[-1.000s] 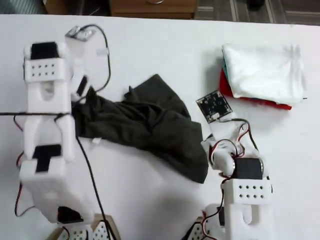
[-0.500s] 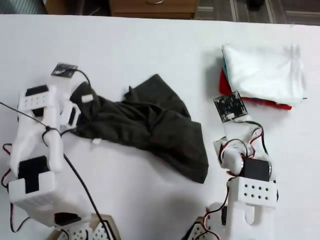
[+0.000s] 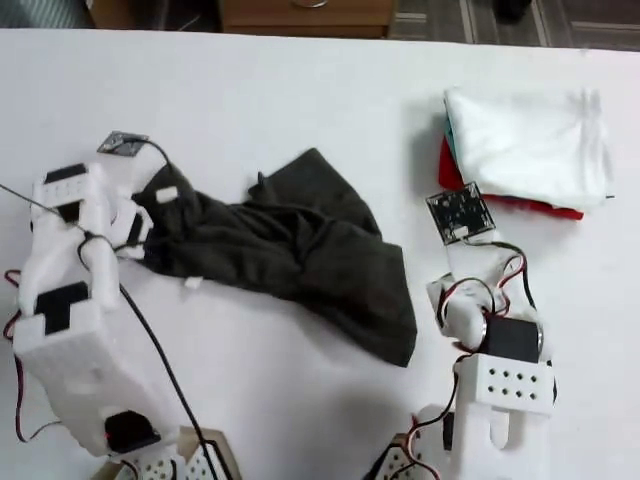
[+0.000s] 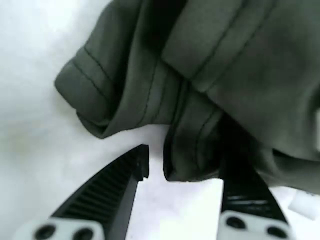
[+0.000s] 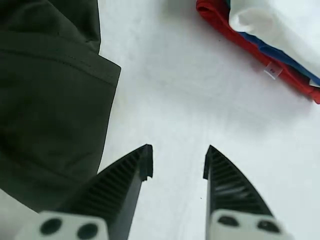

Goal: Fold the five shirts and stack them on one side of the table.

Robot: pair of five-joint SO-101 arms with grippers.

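Note:
A crumpled dark green shirt (image 3: pixel 300 250) lies spread across the middle of the white table (image 3: pixel 300 90). My left arm (image 3: pixel 75 260) stands at the shirt's left end. The left gripper (image 4: pixel 187 170) is open, and a folded hem of the dark shirt (image 4: pixel 225 60) sits between its fingers. My right arm (image 3: pixel 500 345) rests at the near right. Its gripper (image 5: pixel 177 160) is open over bare table, with the dark shirt's edge (image 5: pixel 45 100) to one side. A stack of folded shirts (image 3: pixel 525 145) lies at the far right, white on top (image 5: pixel 280 25) and red beneath (image 5: pixel 220 22).
Loose cables (image 3: pixel 160 370) run along the left arm near the front edge. Bare table lies between the dark shirt and the folded stack, and along the far side. A wooden cabinet (image 3: pixel 305 15) stands beyond the table's far edge.
My left arm has swung back toward the near left and come down onto the shirt's left end. My right arm shifted slightly to the right, then stayed still.

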